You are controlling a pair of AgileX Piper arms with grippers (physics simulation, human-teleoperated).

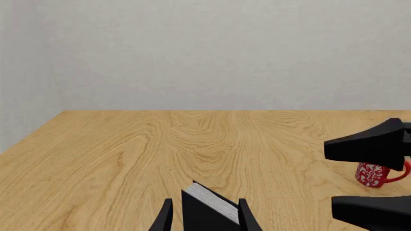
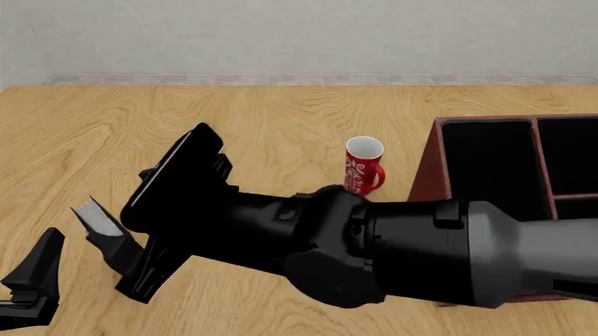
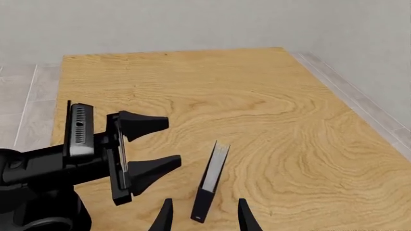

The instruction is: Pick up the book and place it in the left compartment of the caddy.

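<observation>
Front view, right arm [image 2: 393, 252] stretched low leftward, right tool [image 1: 330, 175] and left tool [image 3: 163, 143] apart beside book [image 3: 215, 166]

Right arm [image 2: 421, 252]: comes in from the right edge and reaches across the front view toward the left, its thick dark-grey links low over the table.
Right gripper [image 3: 205, 200]: fingers spread wide, nothing pinched between them.
Left arm [image 3: 38, 163]: the wrist, black camera plate and both fingers show, in the right wrist view.
Left gripper [image 1: 205, 200]: fingers parted, tips pointing forward.
Spacing: both grippers near each other at the front left.
</observation>
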